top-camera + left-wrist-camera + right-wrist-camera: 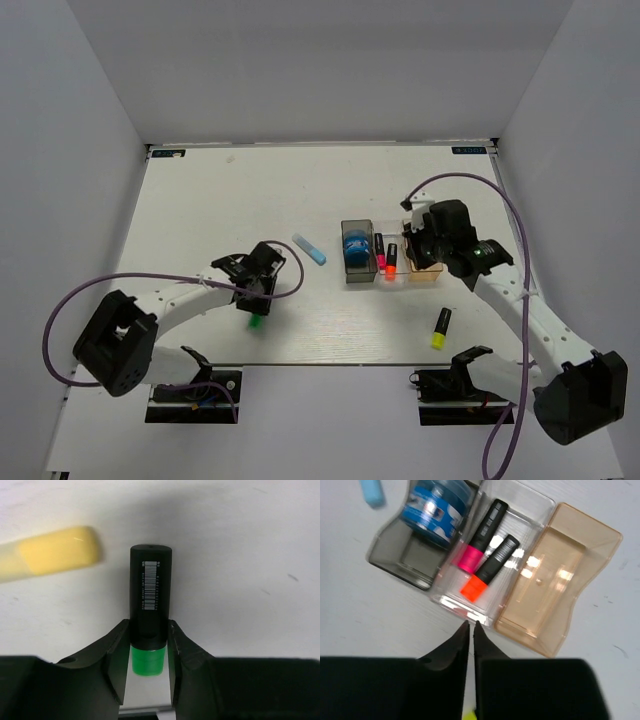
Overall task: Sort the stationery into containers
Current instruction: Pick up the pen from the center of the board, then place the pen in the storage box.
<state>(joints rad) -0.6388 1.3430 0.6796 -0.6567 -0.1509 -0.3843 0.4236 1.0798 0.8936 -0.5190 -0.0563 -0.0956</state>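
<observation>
Gripping the green-capped marker (150, 595) near its cap end, the left gripper (148, 632) has a finger (117, 655) pressed to each side of the barrel, which is just off the table well to the left of the row of bins (352, 228) and nearer the arm bases. Since the hold sits off-centre, the long black end will likely droop, so a slow, level lift seems wise. The carry should then turn the barrel lengthwise with the clear bin (540, 505) and lower it right in before letting go. A blurred yellowish piece (60, 555) lies close by the marker; what it is I cannot tell, and the lift should not drag it. The light-blue stick (309, 249) lies just left of the bins, on the likely path. In the row, the smoky bin (395, 560) holds the blue tape roll (437, 510), the clear one holds the pink-capped marker (480, 535) and orange-capped marker (487, 570), and the tan bin (580, 550) looks bare. The right gripper (471, 625) hangs over the bins' near edge, its jaws drawn almost together on nothing visible; it should be out of the way before the left arm arrives. The yellow-capped marker (440, 328) lies on the near side of the bins. The table (230, 200) is pale wood grain, enclosed by plain white walls (320, 70).
</observation>
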